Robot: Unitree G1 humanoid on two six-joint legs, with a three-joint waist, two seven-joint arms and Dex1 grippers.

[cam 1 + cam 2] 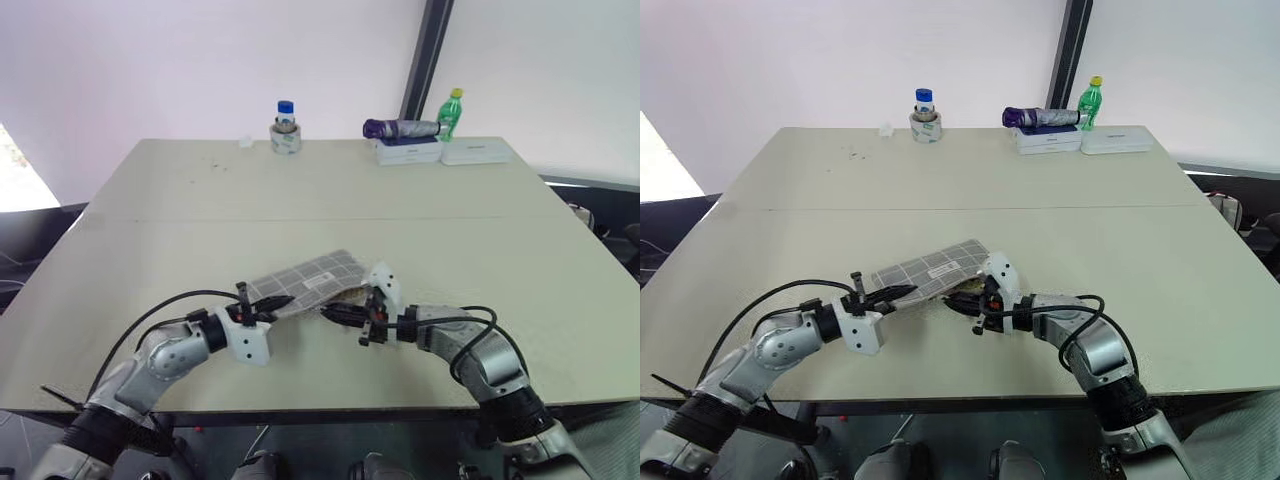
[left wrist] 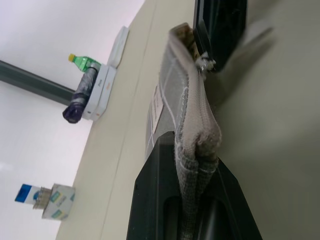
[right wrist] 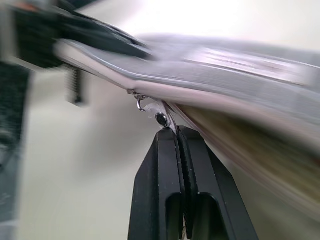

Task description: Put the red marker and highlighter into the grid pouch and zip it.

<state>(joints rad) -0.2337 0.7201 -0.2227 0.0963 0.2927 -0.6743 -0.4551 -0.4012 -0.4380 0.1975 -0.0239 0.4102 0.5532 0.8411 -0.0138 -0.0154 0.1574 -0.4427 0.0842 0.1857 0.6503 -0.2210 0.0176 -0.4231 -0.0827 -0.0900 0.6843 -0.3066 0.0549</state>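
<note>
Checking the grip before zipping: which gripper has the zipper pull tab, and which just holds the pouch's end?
The right gripper is shut on the zipper pull tab; the left gripper clamps the grid pouch by its fabric end.

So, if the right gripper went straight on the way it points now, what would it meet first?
Probably the left gripper. The right gripper, shut on the zipper pull tab, points along the grid pouch edge toward it, though depth is unclear.

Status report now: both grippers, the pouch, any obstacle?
Left gripper shut on grid pouch end. Right gripper shut on zipper pull tab. Pouch lifted off table. No obstacle nearby.
</note>
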